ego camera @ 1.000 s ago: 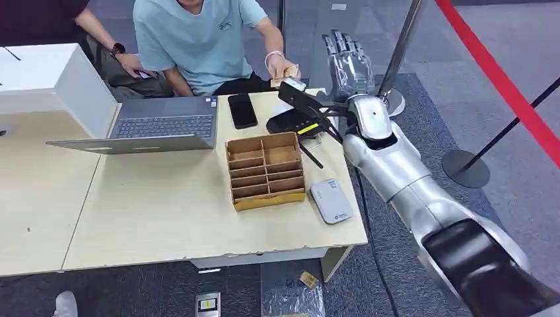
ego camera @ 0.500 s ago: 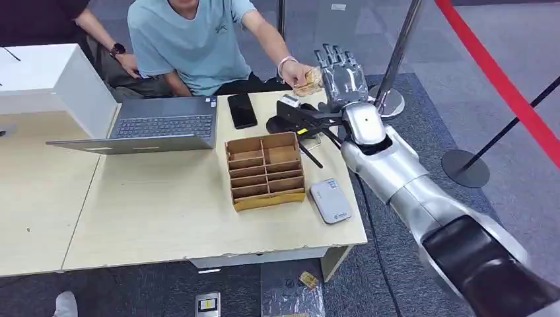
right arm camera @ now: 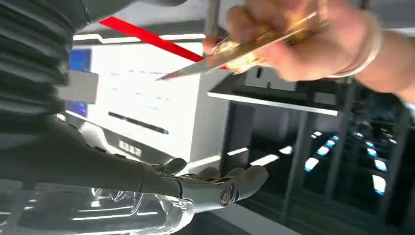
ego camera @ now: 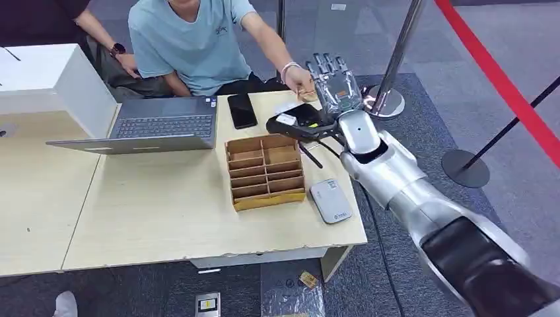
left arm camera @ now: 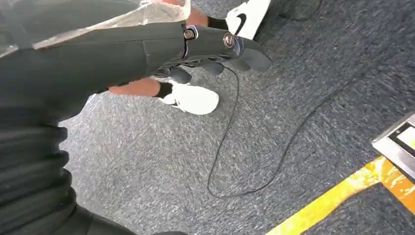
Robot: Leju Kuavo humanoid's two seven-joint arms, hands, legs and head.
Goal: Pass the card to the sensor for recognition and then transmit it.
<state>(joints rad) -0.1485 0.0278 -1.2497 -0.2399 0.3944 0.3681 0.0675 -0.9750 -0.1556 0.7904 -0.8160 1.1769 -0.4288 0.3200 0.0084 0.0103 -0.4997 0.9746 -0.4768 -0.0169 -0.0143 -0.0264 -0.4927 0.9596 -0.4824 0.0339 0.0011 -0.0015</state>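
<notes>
While my right hand (ego camera: 335, 82) stands raised in the upper middle of the head view, fingers straight and spread with nothing in them, a person's hand (ego camera: 300, 80) holds the card (ego camera: 308, 94) just beside it, at the far edge of the desk (ego camera: 165, 211). From the right wrist, the card (right arm camera: 244, 46) looks golden and sits pinched in that person's hand (right arm camera: 303, 41), apart from my fingers (right arm camera: 230, 183). Any print on it is too blurred to read.

My left hand (left arm camera: 215, 49) hangs over grey carpet, fingers open and extended and holding nothing; a white shoe (left arm camera: 191, 98) and a thin black cable (left arm camera: 230, 147) lie beneath it.

Below my right hand sits a black device (ego camera: 297, 122) with a small white label I cannot read. Toward the centre of the frame stands a brown divided tray (ego camera: 266, 170), and lower right of it a small white sensor pad (ego camera: 331, 201) bearing a mark too small to make out. An open laptop (ego camera: 152, 125) and a black phone (ego camera: 242, 109) lie at upper left of the tray.
</notes>
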